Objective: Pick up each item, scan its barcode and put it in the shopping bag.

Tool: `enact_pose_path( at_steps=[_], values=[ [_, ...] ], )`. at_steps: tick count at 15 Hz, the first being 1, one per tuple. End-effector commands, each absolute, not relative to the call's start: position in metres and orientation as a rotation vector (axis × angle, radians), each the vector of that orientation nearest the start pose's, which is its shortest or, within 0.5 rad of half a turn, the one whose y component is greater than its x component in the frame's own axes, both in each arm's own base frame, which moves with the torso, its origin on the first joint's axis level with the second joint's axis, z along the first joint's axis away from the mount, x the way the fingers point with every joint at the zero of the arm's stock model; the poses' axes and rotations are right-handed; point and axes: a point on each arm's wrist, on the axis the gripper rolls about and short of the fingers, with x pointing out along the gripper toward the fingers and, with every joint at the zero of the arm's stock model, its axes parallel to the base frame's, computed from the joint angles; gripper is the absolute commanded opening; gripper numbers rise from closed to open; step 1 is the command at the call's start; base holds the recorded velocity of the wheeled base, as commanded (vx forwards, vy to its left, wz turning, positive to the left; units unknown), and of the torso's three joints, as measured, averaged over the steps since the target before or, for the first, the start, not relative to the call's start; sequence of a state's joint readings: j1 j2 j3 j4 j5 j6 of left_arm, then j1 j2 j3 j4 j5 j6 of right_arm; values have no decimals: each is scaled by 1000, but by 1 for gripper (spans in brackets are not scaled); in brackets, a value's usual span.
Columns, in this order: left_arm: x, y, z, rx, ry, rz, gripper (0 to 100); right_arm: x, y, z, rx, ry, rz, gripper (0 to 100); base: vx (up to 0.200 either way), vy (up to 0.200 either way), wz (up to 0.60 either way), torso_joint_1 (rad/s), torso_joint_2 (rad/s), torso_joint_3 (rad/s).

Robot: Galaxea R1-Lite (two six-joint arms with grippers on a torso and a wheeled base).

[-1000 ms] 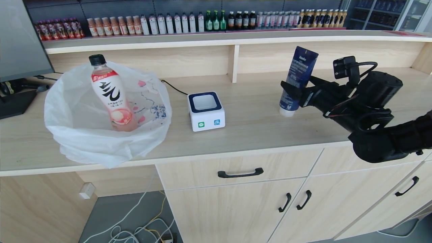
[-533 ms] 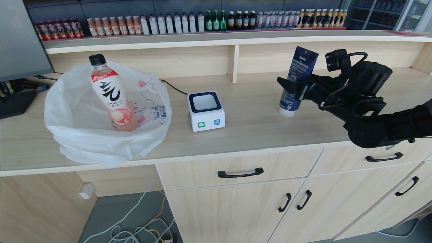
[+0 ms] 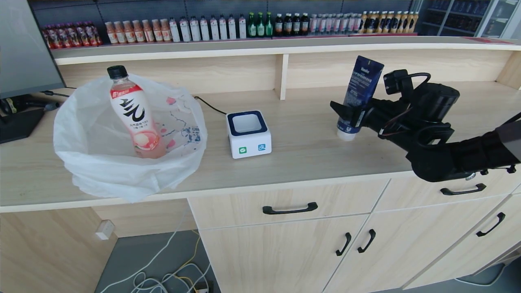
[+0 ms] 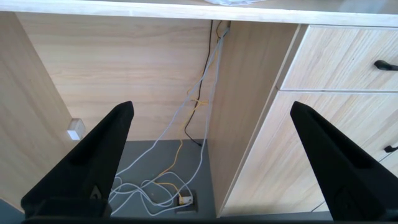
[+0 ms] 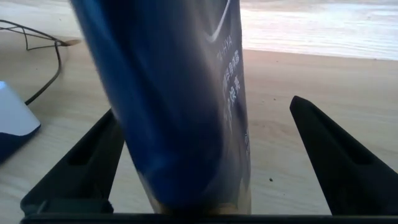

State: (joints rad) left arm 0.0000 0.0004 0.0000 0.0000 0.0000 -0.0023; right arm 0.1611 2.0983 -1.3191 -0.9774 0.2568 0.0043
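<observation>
A dark blue tube [image 3: 360, 94] stands on its white cap at the right of the counter [image 3: 301, 158]. My right gripper [image 3: 351, 114] is open, with one finger on each side of the tube's lower half. In the right wrist view the tube [image 5: 180, 106] sits between the spread fingers [image 5: 74, 180], which look just clear of it. A pink drink bottle [image 3: 134, 114] leans inside the white shopping bag [image 3: 101, 171] at the left. The white barcode scanner [image 3: 248, 133] sits mid-counter. My left gripper [image 4: 208, 168] hangs open above counter height, holding nothing.
A raised shelf with a divider [image 3: 281, 75] runs behind the counter, with rows of drink bottles [image 3: 244, 26] beyond it. A monitor and its black stand [image 3: 20, 118] are at the far left. A cable [image 3: 207, 105] runs from the scanner. Loose cables [image 4: 168, 186] lie on the floor.
My right arm has moved left and slightly lower, bringing its open fingers around the tube. The tube, bag, bottle and scanner have stayed put.
</observation>
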Motion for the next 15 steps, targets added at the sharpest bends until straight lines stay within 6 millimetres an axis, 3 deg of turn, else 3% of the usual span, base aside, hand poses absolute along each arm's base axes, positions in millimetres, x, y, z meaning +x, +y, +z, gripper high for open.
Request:
enact_pose_path(
  at_steps=[1,5,6,15],
  values=[
    [-23,0,75,-3,0,0,100,425,75,204,-4,-186,412,100,0,0,0,0,0,0],
    [-23,0,75,-3,0,0,100,428,75,198,-3,-172,404,100,0,0,0,0,0,0],
    [-23,0,75,-3,0,0,100,428,75,198,-3,-172,404,0,0,0,0,0,0,0],
    [-23,0,75,-3,0,0,100,425,75,202,-8,-190,402,0,0,0,0,0,0,0]
  ],
)
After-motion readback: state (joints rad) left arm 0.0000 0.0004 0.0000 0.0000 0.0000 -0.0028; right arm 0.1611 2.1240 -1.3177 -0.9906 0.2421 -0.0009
